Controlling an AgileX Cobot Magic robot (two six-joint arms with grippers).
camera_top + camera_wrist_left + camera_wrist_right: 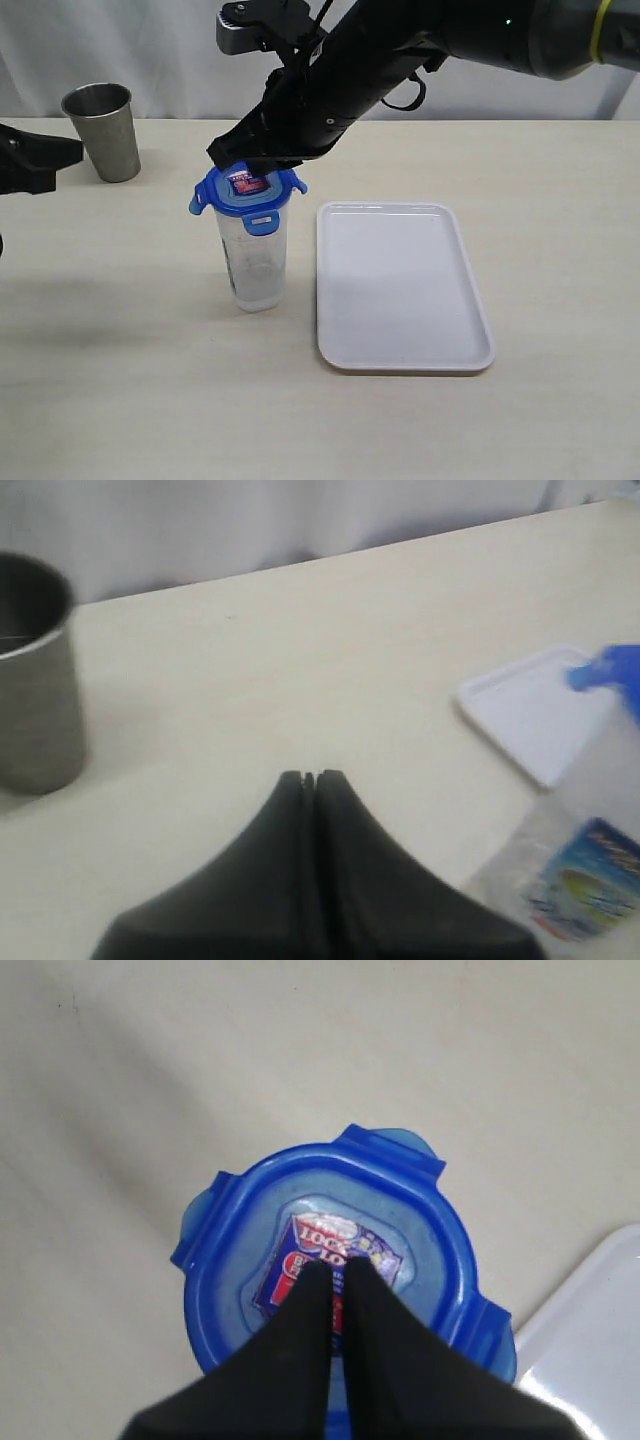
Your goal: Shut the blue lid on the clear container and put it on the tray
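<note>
Nearest, the tray (405, 290) is not yet loaded: the container (255, 265) is stood just beside it, the lid (247, 190) seated on top and pressed by the right gripper (331, 1266), jaws together as on the idle left gripper (310, 776), flaps seemingly unlatched.

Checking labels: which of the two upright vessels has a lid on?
The tall clear plastic container, topped by the blue plastic lid; the steel cup stands open.
</note>
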